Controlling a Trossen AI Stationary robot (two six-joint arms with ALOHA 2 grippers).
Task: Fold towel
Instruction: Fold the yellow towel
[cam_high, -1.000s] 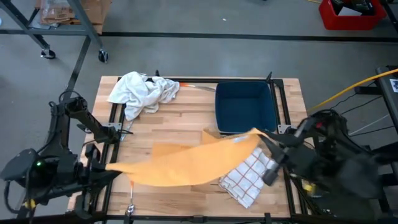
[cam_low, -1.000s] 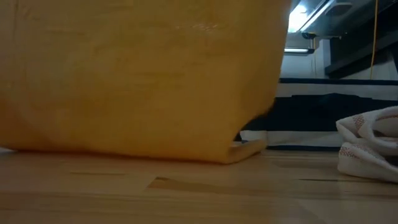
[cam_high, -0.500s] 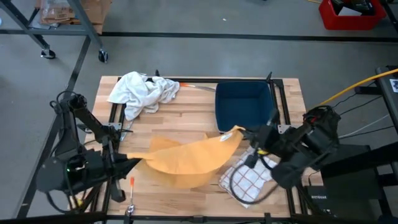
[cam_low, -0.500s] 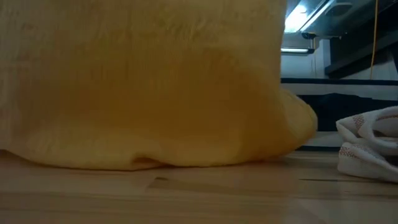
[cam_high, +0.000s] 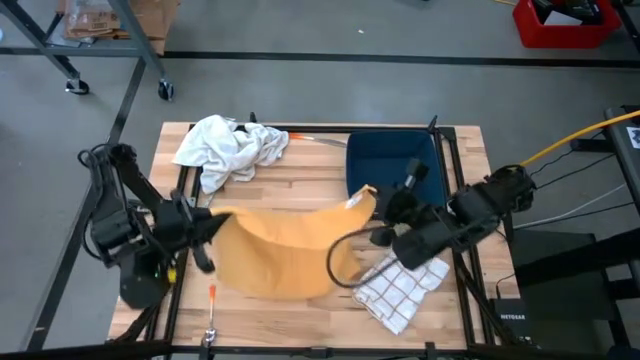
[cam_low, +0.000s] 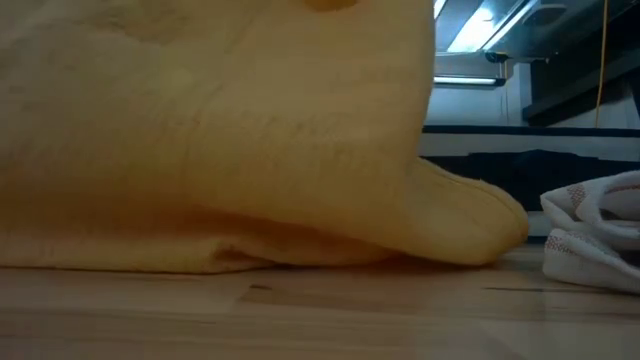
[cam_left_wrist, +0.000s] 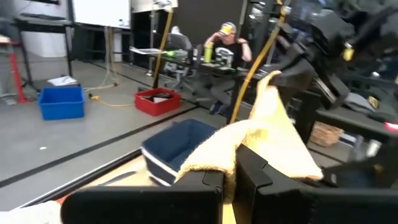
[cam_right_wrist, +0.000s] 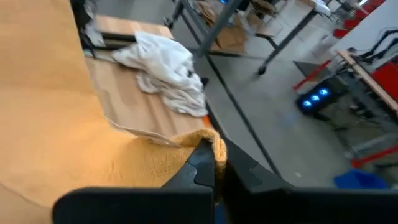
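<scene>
An orange towel (cam_high: 285, 250) hangs between my two grippers and sags in a slack curve, its lower part lying on the wooden table (cam_high: 300, 190). My left gripper (cam_high: 213, 222) is shut on the towel's left top corner. My right gripper (cam_high: 373, 202) is shut on its right top corner. In the low view the towel (cam_low: 220, 150) fills most of the picture, with its bottom fold (cam_low: 300, 255) resting on the tabletop. My left gripper pinches the towel's left top corner (cam_left_wrist: 231, 163) between its two fingers, coming level from the table's left side. The cloth runs slack from there toward the other gripper. One layer or several, I cannot tell. My right gripper pinches the towel's right top corner (cam_right_wrist: 216, 144) between its two fingers, slanting down from the table's right side. The corner sticks out just past the fingertips. Below it the cloth hangs slack, and its lower part lies on the table.
A crumpled white towel (cam_high: 230, 148) lies at the far left of the table. A dark blue bin (cam_high: 395, 170) stands at the far right. A white checked cloth (cam_high: 402, 285) lies at the near right, just under my right arm. A person sits in the room beyond (cam_left_wrist: 225, 43).
Both grippers have gone toward the table's far edge, down and toward each other, staying shut on the towel's corners. The towel, earlier stretched wide above the near edge, now sags slack, and more of its lower part lies on the table.
</scene>
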